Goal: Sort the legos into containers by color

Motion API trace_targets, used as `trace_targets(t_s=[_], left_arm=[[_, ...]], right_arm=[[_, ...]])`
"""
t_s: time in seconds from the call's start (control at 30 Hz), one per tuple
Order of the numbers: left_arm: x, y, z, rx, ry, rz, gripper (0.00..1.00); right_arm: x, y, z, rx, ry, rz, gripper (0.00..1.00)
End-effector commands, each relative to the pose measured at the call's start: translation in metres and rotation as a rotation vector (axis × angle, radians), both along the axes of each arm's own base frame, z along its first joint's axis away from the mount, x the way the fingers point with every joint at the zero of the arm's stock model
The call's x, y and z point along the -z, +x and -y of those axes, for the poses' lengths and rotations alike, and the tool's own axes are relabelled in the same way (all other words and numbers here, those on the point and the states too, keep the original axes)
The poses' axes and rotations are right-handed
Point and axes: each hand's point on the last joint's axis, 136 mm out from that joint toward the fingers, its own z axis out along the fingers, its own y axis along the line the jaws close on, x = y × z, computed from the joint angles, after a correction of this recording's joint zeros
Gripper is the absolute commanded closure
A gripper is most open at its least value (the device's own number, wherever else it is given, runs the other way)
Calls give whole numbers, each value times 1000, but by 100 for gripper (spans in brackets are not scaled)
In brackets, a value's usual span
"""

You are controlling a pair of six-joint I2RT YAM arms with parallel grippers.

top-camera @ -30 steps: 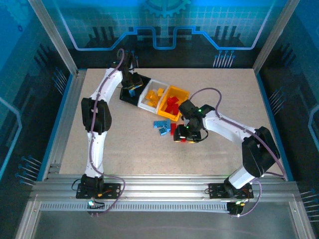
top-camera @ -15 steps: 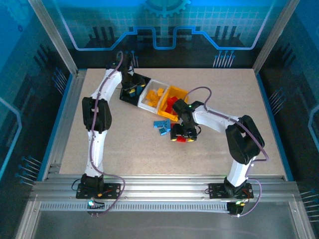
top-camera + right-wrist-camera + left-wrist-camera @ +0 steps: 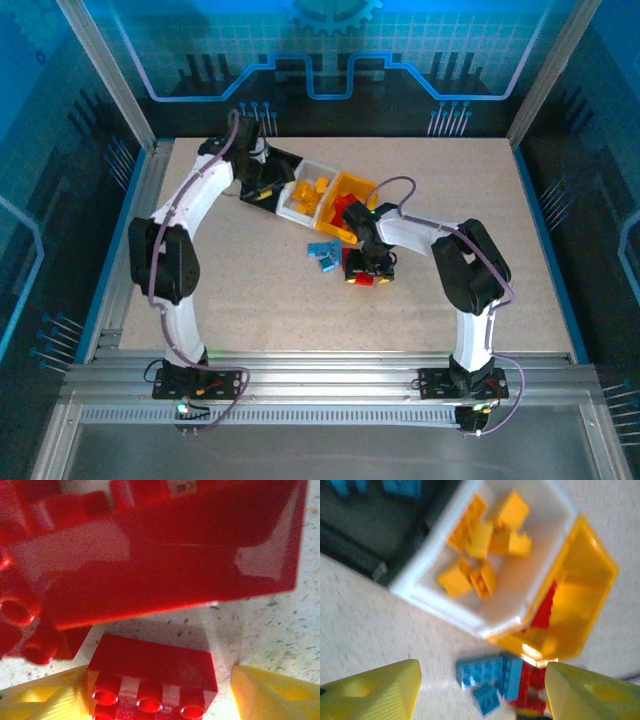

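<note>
**Right tool straddling a red lego, left tool open above the bins**

We see the right tool (image 3: 160,680) down at the table (image 3: 250,290), its jaws partly open on either side of a small red lego (image 3: 152,672). It is not yet gripping, as a gap shows at one finger. The brick's long axis runs from finger to finger. Its studs face the wrist camera rather than up, so we think it lies on its side. We judge the jaws are placed to close on its short ends.

Just beyond it, near the middle of the table, lie larger red legos (image 3: 165,570), with loose blue legos (image 3: 322,252) beside them.

The left tool (image 3: 481,690) hangs wide open and empty above the containers (image 3: 290,205), toward the far edge. The black bin (image 3: 365,535) holds blue bricks, the white bin (image 3: 435,600) orange ones and the yellow bin (image 3: 590,575) red ones.
</note>
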Motion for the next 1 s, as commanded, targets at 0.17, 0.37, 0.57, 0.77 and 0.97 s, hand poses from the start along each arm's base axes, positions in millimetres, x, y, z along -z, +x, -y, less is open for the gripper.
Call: trace_targets(t_s=[0.17,0.37,0.57,0.77,0.97], left_arm=[[29,-107,55,154,8,-80,30],[51,-150,61,167,41,-109,27],[91,-178,71,185,34,-207,15],[113,-182,74,164,28,-260,1],[104,-176,75,193,51,-242,1]], right_arm=[[0,13,3,-29,-54,60,50],[-15,6,15,-22,-42,89,54],[-47,5,30,62,58,128,54],[-98,39,22,213,372,227,53],[-149,99,-18,244,666,265,52]])
